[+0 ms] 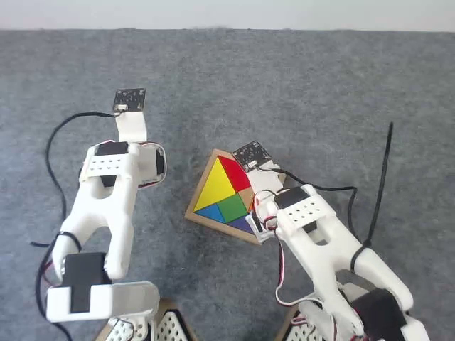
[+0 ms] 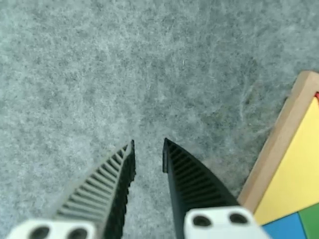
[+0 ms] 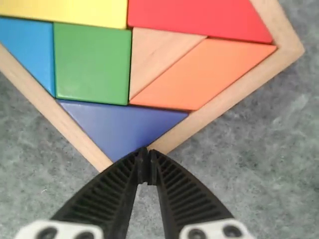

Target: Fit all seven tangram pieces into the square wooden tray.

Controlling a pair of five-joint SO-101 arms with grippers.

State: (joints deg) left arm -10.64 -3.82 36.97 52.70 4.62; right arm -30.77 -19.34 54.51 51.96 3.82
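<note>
I'm driving two arms of white printed plastic. The left arm (image 1: 106,206) and right arm (image 1: 323,241) each have black servo blocks (image 1: 82,273) at the joints and a dotted white plate (image 1: 110,164) near the wrist. Thin black cables (image 1: 51,145) loop off both, and red wires (image 1: 257,206) show at the right wrist. The left gripper (image 2: 148,144) and right gripper (image 3: 148,153) have black ribbed fingers (image 2: 192,179) on white mounts (image 2: 219,221) with screw holes.

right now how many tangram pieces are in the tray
7, all in the tray: yellow piece beside red piece, blue piece beside green square, plain wood triangle, orange parallelogram against the rim, purple triangle in the corner by the right gripper. None seems hidden.
</note>
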